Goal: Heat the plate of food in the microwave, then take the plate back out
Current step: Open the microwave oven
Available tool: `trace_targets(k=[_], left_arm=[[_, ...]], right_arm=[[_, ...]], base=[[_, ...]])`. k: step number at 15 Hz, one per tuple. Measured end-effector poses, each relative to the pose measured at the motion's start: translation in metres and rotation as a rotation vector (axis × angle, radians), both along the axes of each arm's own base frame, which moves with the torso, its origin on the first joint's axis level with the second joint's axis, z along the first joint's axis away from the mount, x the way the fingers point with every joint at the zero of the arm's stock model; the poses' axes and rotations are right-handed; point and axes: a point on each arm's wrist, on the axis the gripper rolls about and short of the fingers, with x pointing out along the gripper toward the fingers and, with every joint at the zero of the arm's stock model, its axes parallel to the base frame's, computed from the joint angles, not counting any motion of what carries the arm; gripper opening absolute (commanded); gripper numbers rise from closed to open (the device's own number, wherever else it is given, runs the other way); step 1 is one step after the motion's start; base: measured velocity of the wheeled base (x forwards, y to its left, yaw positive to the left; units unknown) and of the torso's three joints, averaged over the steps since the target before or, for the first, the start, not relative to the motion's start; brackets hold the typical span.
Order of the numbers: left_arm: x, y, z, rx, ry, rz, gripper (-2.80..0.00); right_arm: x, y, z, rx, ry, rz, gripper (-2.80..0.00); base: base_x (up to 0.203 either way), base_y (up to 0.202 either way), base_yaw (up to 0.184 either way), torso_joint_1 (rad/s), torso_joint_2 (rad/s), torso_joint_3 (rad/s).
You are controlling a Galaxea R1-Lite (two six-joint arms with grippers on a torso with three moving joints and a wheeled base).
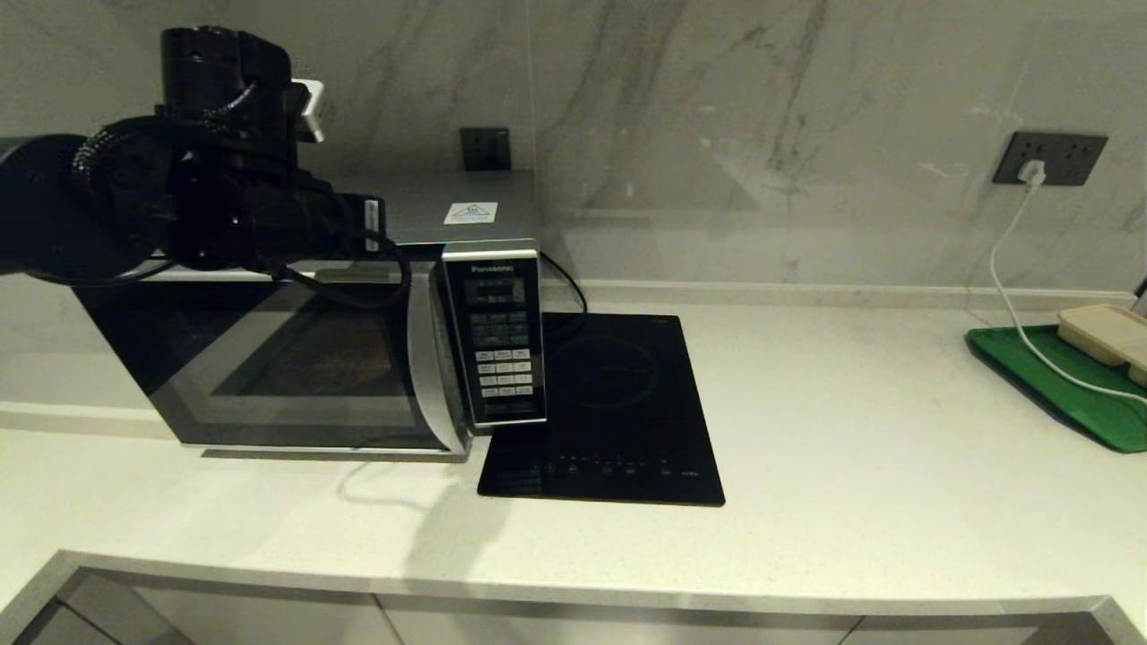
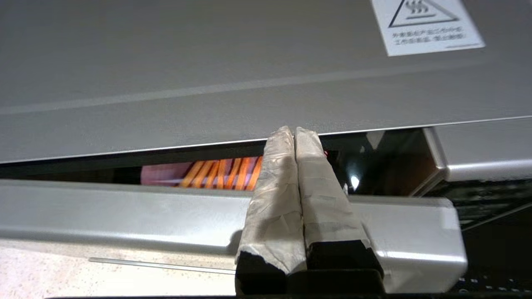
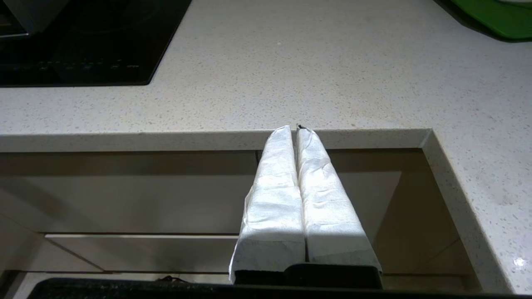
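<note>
The silver microwave stands at the back left of the counter, its dark glass door slightly ajar. In the left wrist view a gap shows between the microwave top and the door's silver top edge. Through that gap I see the lilac plate with orange fries inside. My left gripper is shut on nothing, its tips at the gap; the head view shows it above the door. My right gripper is shut and empty, below the counter's front edge.
A flat black induction hob lies right beside the microwave. At the far right a green board carries a beige compartment tray, with a white cable running to a wall socket. Cabinet fronts sit under the counter edge.
</note>
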Motion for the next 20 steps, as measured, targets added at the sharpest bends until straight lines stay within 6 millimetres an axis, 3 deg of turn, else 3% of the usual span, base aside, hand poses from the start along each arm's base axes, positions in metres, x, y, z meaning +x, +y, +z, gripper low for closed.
trace_targets(k=[4,11,15,20], left_arm=[[0.007,-0.004,-0.012,0.009,0.053,-0.001,-2.8],[-0.002,-0.001,-0.017,-0.02,0.145,0.023,-2.8],[-0.023,0.006,-0.006,-0.009,0.173,0.029,-2.8],[-0.071,0.026,0.017,0.009,0.22,0.04,-2.8]], right_arm=[[0.0,0.0,0.0,0.0,0.0,0.0,-2.8],[0.0,0.0,0.0,0.0,0.0,0.0,-2.8],[0.0,0.0,0.0,0.0,0.0,0.0,-2.8],[0.0,0.0,0.0,0.0,-0.001,0.0,-2.8]], base=[[0.0,0.0,0.0,0.0,0.0,0.0],[0.0,0.0,0.0,0.0,0.0,0.0],[0.0,0.0,0.0,0.0,0.0,0.0],[0.0,0.0,0.0,0.0,0.0,0.0]])
